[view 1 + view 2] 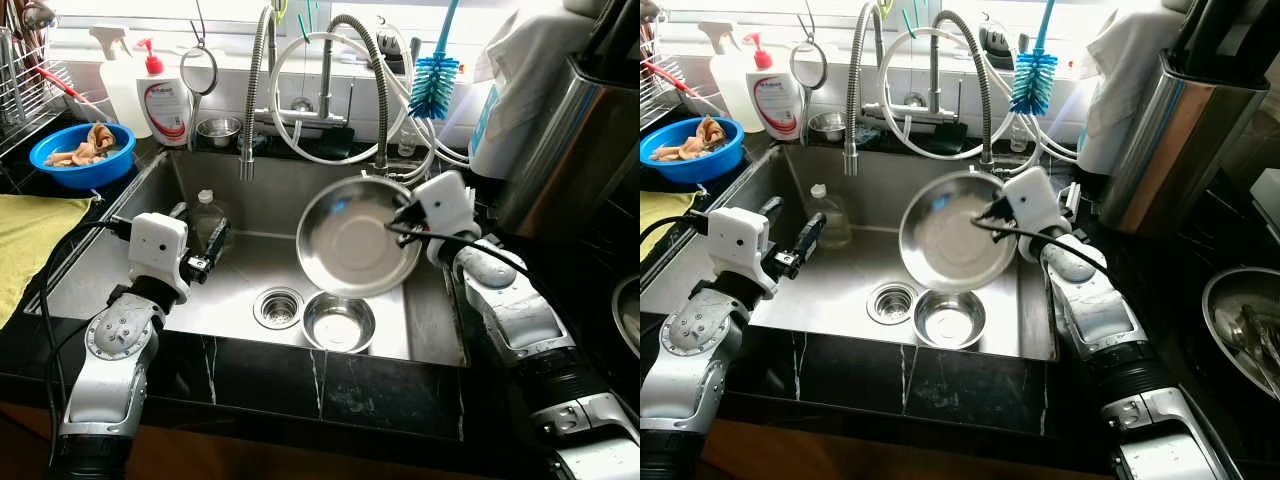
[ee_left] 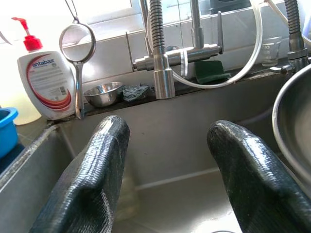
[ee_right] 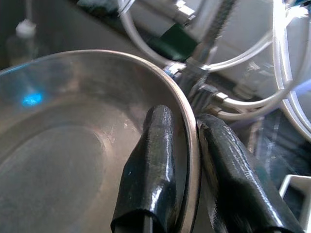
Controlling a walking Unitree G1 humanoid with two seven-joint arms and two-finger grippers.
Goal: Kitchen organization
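Pinching the rim of a large steel bowl (image 1: 355,237), the right tool (image 3: 187,145) has one black finger inside the bowl and one outside, clamped tight on the edge. The bowl hangs tilted on its side above the sink (image 1: 225,300), its hollow facing the left arm, near the spring faucet (image 1: 255,90). Below it, a small steel bowl (image 1: 339,322) sits on the sink floor just beside the drain (image 1: 278,307). The left tool (image 2: 167,160) hovers over the sink's left half, fingers spread wide with nothing between them, close to a clear plastic bottle (image 1: 208,217). On the tabletop to the left stands a blue bowl (image 1: 82,154).
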